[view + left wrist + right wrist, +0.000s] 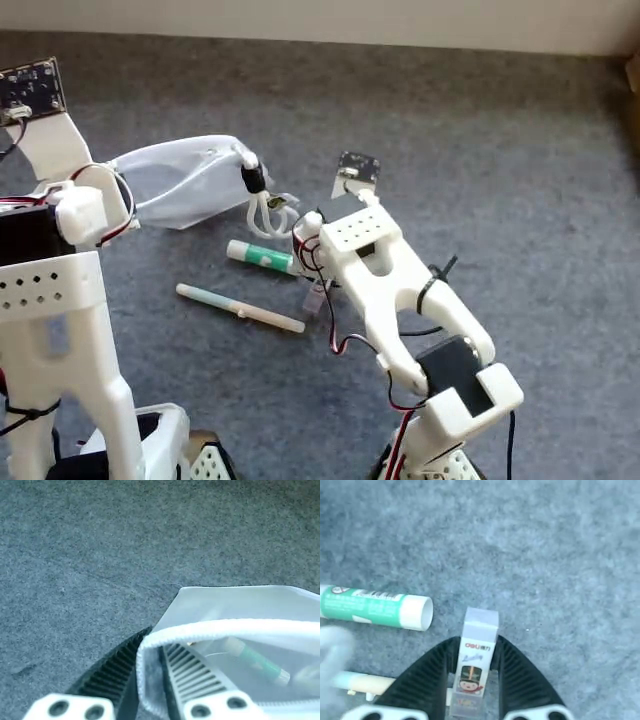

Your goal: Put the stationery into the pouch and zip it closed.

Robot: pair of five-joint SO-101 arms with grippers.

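The right gripper (476, 641) clamps a small, flat white-and-clear plastic stationery case (472, 680) between its black fingers, closed to the width of the case. The case's long axis runs straight out along the fingers, one end poking past the tips, low over the grey carpet (500, 150); whether it touches the carpet cannot be told.

The translucent white fabric pouch (185, 180) lies up and to the left of that gripper in the high view, well apart from it. The left gripper (150, 660) holds it off the carpet, pinched on its wall beside the white zip band. The black zip pull with its looped white cord (262, 205) hangs at the pouch's end nearest the right arm.

A green-and-white glue stick (262, 257) lies on the carpet between case and pouch. A cream pen with a pale blue cap (240, 307) lies just on the robot's side of it, roughly parallel.

The right arm is the nearer to all three loose items. Carrying the case to the pouch would probably mean passing over the glue stick. The pouch looks thin and limp.
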